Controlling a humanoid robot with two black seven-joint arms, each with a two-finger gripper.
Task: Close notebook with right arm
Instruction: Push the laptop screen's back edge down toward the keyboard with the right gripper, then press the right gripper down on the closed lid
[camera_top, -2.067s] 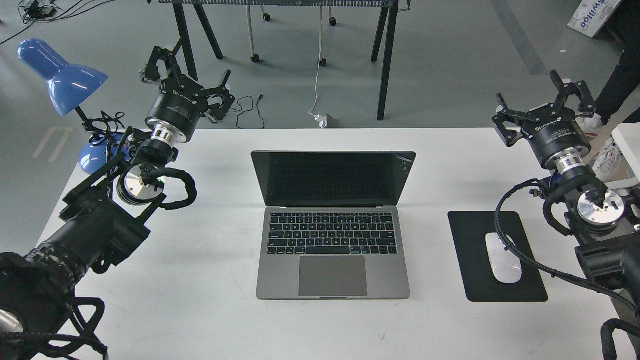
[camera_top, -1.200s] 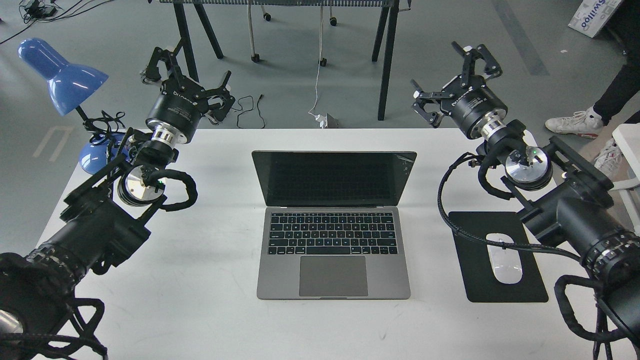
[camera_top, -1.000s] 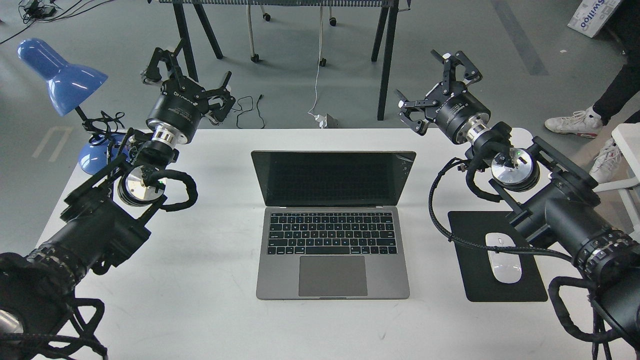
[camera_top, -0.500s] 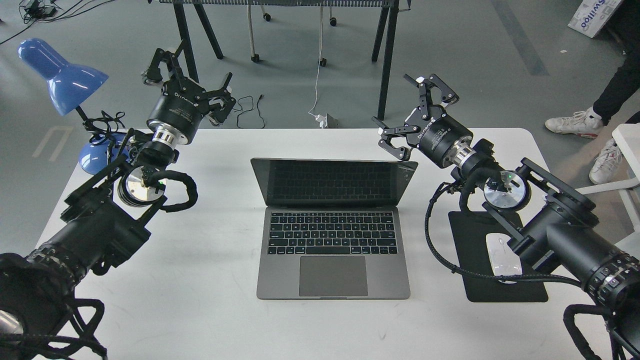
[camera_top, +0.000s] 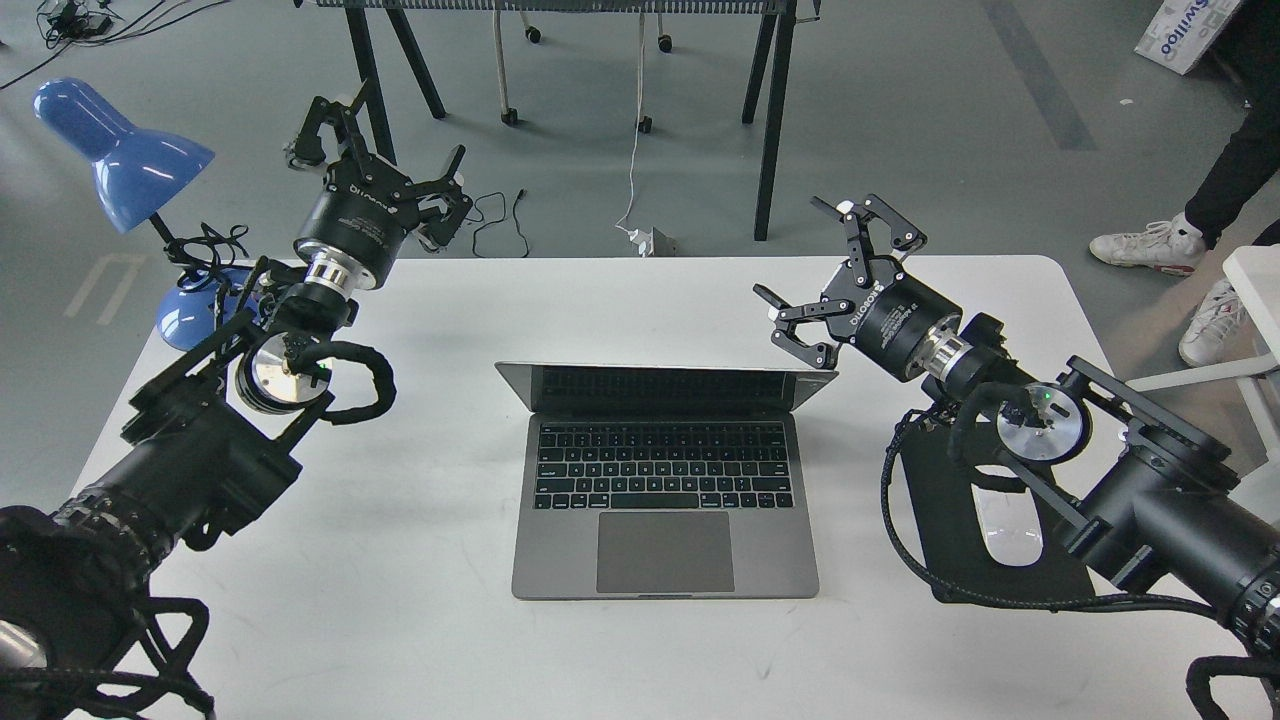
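Note:
The notebook (camera_top: 665, 500), a space-grey laptop with a black keyboard, lies at the middle of the white table (camera_top: 450, 640). Its lid (camera_top: 665, 380) is tilted forward over the keyboard, so only a thin strip of black screen shows. My right gripper (camera_top: 815, 275) is open, and its lower finger sits just behind the lid's top right corner. My left gripper (camera_top: 375, 165) is open and empty above the table's back left corner, far from the notebook.
A black mouse pad (camera_top: 960, 560) with a white mouse (camera_top: 1005, 525) lies right of the notebook, partly under my right arm. A blue desk lamp (camera_top: 120, 150) stands at the back left. A person's legs (camera_top: 1210, 190) are beyond the table at the right.

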